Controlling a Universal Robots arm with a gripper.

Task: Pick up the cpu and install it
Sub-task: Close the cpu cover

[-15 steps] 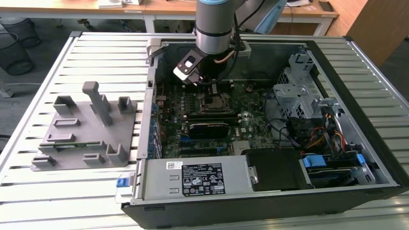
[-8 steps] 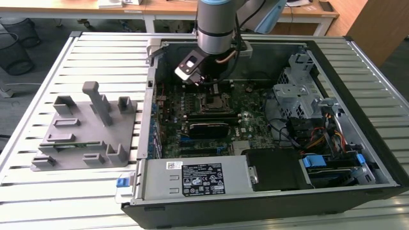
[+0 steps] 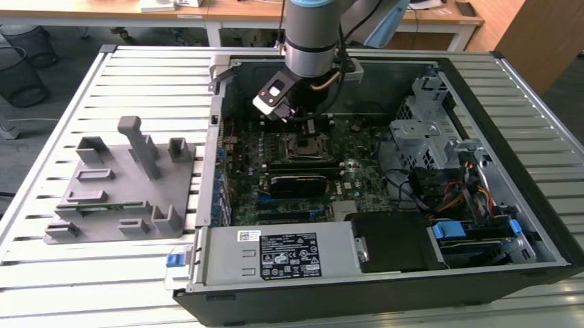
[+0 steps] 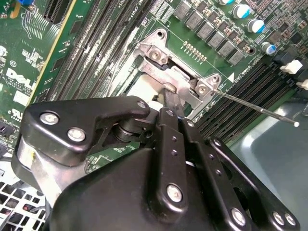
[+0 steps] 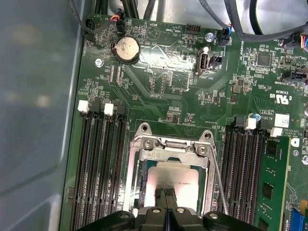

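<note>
The cpu (image 5: 179, 174), a small square chip with a pale silvery top, lies flat inside the metal socket frame (image 5: 171, 144) on the green motherboard (image 5: 159, 96). My gripper (image 5: 166, 195) hangs right over it, its two narrow black fingers pressed together with no gap, tips at the chip's top face. In the second wrist view the same fingertips (image 4: 171, 103) reach down to the cpu (image 4: 142, 89) beside the frame's hinge (image 4: 159, 57). In the exterior view the gripper (image 3: 299, 126) sits low inside the open computer case, over the socket (image 3: 306, 145).
A thin lever rod (image 4: 260, 108) sticks out sideways from the socket. Memory slots (image 5: 101, 163) flank it. A grey plastic holder (image 3: 119, 184) with upright posts stands on the slatted table at the exterior view's left. A drive cage (image 3: 425, 130) and cables (image 3: 456, 191) fill the case's right.
</note>
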